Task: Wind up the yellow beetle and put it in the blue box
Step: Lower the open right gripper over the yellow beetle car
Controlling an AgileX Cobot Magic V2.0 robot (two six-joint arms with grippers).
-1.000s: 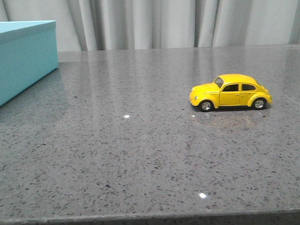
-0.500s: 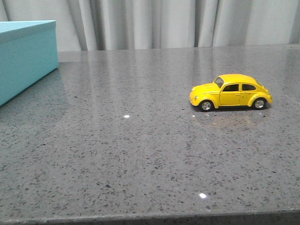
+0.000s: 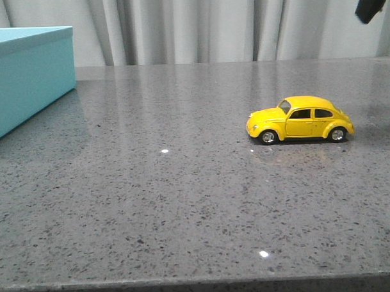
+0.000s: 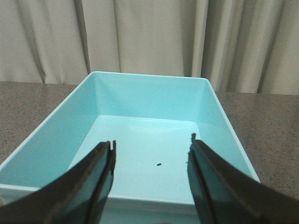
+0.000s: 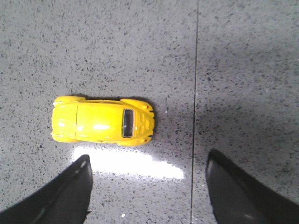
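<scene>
The yellow beetle [image 3: 300, 119] stands on all four wheels on the right part of the grey speckled tabletop [image 3: 183, 185], side-on to the front camera with its nose toward the left. Nothing touches it.

The blue box [image 3: 26, 75] sits at the far left of the tabletop, well apart from the yellow beetle. Only its right end shows in the front view. In the left wrist view the blue box [image 4: 149, 116] is open at the top; its pale interior holds only a small dark speck [image 4: 159, 164] on the floor.

Left hand [image 4: 152, 158]: released, fingers spread wide, positioned over the near end of the blue box. It holds nothing.

Right hand [image 5: 149, 186]: released, fingers spread wide, positioned above the tabletop and looking straight down. In the right wrist view the yellow beetle [image 5: 103, 121] lies near the fingertips but apart from both, closer to one of them. A bright glare patch [image 5: 135, 165] lies on the tabletop just beside the car. A thin dark seam line [image 5: 194, 93] crosses the tabletop surface near the car's rear.

In the front view, a dark part of the right arm [image 3: 372, 2] shows at the top right corner, above and to the right of the car. Pale pleated curtains [image 3: 210, 27] hang behind the far edge of the tabletop.
</scene>
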